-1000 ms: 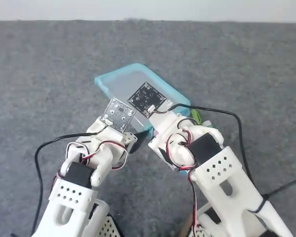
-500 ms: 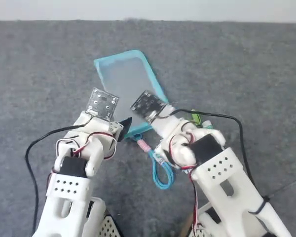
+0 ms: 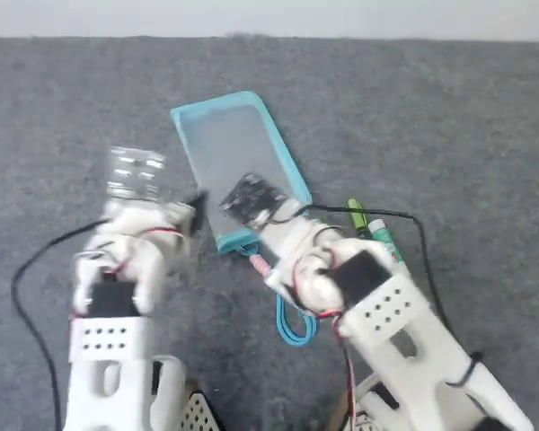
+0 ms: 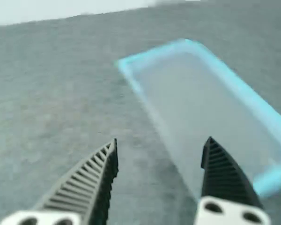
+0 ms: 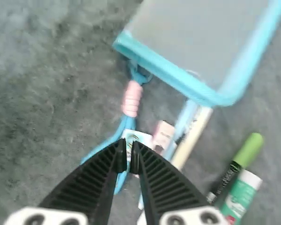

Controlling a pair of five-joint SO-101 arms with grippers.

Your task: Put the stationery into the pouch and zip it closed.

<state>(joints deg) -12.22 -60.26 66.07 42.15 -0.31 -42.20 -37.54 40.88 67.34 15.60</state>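
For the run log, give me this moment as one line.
left gripper open at pouch edge | right gripper shut over blue strap | green marker outside pouch

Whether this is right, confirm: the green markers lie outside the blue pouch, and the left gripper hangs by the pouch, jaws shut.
Not quite: the left gripper is open, jaws well apart, as the left wrist view shows. The green markers do lie outside the blue pouch, and the gripper hangs by it.

Falling soft and even from above, laying only faint, short shadows beside the left arm [image 3: 117, 287] and right arm [image 3: 391, 310] on the grey table [image 3: 467, 117], paling the clear face of the pouch [image 3: 226, 144].
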